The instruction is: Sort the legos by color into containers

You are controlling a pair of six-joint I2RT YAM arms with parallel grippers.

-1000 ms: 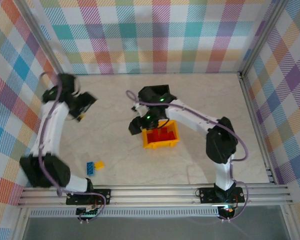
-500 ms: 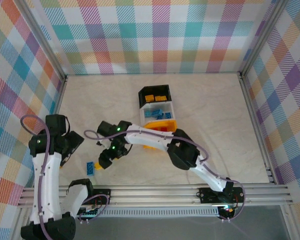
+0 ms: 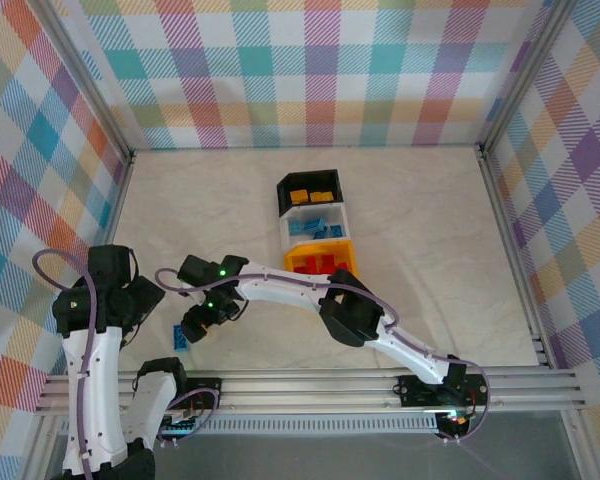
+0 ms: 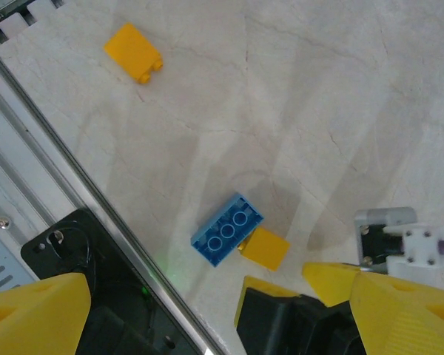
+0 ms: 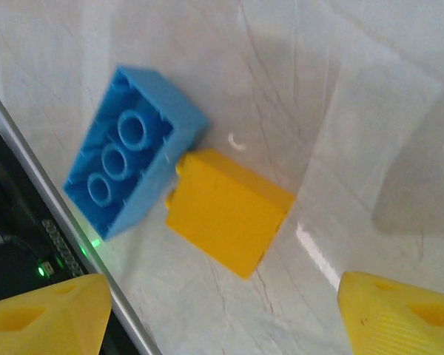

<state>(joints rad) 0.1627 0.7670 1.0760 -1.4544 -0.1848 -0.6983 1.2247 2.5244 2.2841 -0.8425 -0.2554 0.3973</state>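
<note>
Three joined containers stand mid-table: a black bin (image 3: 310, 192) with orange legos, a white bin (image 3: 314, 227) with blue ones, and a yellow bin (image 3: 323, 261) with red ones. A blue lego (image 5: 133, 170) lies upside down at the near left, with a yellow lego (image 5: 226, 211) touching its corner. My right gripper (image 5: 222, 296) hovers open just above that pair, the yellow lego between its fingers' line. My left gripper (image 4: 207, 296) is open and empty, higher up and to the left, looking down on the blue lego (image 4: 228, 229) and the yellow lego (image 4: 265, 248).
A second yellow lego (image 4: 133, 52) lies alone near the front rail (image 4: 66, 148). The right arm (image 3: 280, 285) stretches across the near table from its base. The left gripper (image 3: 135, 300) and right gripper (image 3: 200, 322) are close together beside the blue lego (image 3: 181, 336).
The right arm swung from over the yellow bin to the near left, down over the blue and yellow legos. The left arm drew back from the far left toward the front. Both grippers opened wider.
</note>
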